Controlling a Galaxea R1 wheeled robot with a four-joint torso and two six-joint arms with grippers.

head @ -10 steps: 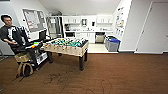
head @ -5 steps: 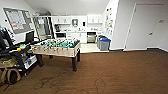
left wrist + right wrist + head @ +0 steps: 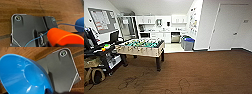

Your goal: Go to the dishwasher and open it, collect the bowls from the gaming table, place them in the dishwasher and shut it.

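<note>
From the head camera, the dishwasher (image 3: 175, 37) sits under the kitchen counter at the far end of the room, with wide brown carpet (image 3: 204, 72) open toward it, the football table (image 3: 142, 47) to the left of that path and the bins (image 3: 187, 43) just right of the kitchen floor's edge. At the left wrist, an orange bowl (image 3: 62, 37) looms close over the carpet, seemingly carried so it can go to the dishwasher, though I cannot tell how the fingers are set. At the right wrist, a blue bowl (image 3: 23, 75) is tilted, its inside facing the camera, apparently carried too, and again the fingers' state cannot be told.
</note>
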